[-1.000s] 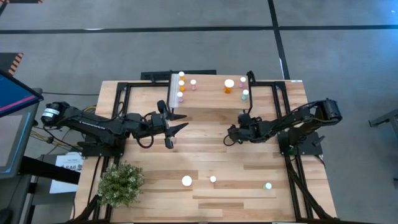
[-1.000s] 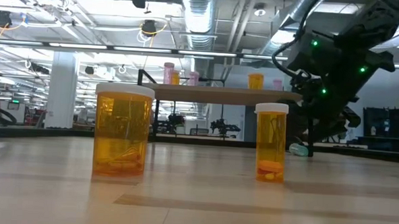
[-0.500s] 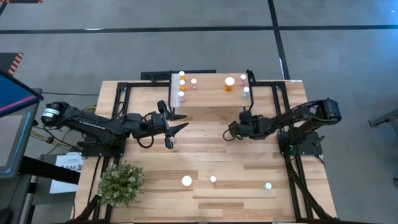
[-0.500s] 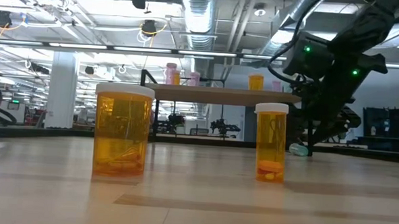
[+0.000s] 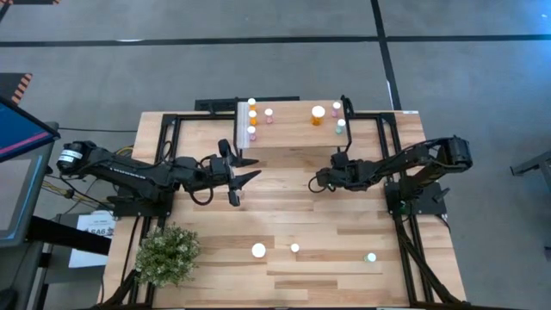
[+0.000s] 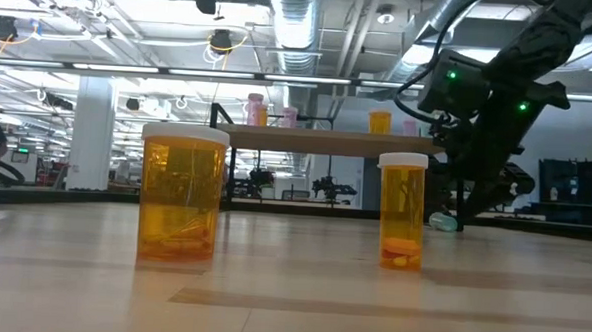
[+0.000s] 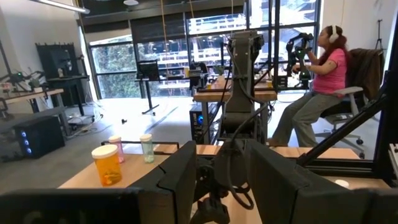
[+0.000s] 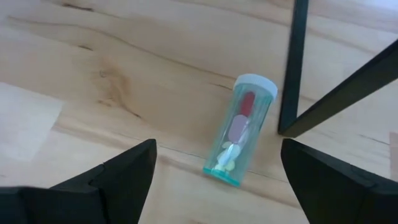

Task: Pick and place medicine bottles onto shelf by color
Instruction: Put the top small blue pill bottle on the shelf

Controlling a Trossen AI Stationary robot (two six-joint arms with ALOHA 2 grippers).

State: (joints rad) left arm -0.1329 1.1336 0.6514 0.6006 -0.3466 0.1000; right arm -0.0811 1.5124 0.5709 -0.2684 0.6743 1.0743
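Note:
The shelf [image 5: 293, 129] stands at the table's far middle with several orange, pink and pale green bottles upright on it, such as an orange one [image 5: 318, 115]. A pale green bottle [image 8: 239, 130] lies on its side on the table beside a black shelf leg [image 8: 292, 62]. My right gripper [image 5: 317, 182] is open above it, its fingers apart on either side of it in the right wrist view [image 8: 217, 149]. My left gripper [image 5: 245, 176] is open and empty at the shelf's near left corner; it also shows in its own wrist view [image 7: 221, 168].
Two orange bottles [image 6: 182, 196] [image 6: 402, 211] stand upright near the table's front, and a green-bodied one [image 5: 371, 257] stands toward the front right. A potted plant [image 5: 167, 253] sits at the front left corner. A seated person [image 7: 323, 68] is beyond the table.
My right gripper has moved a little toward the table's far edge and left, toward the shelf, staying open.

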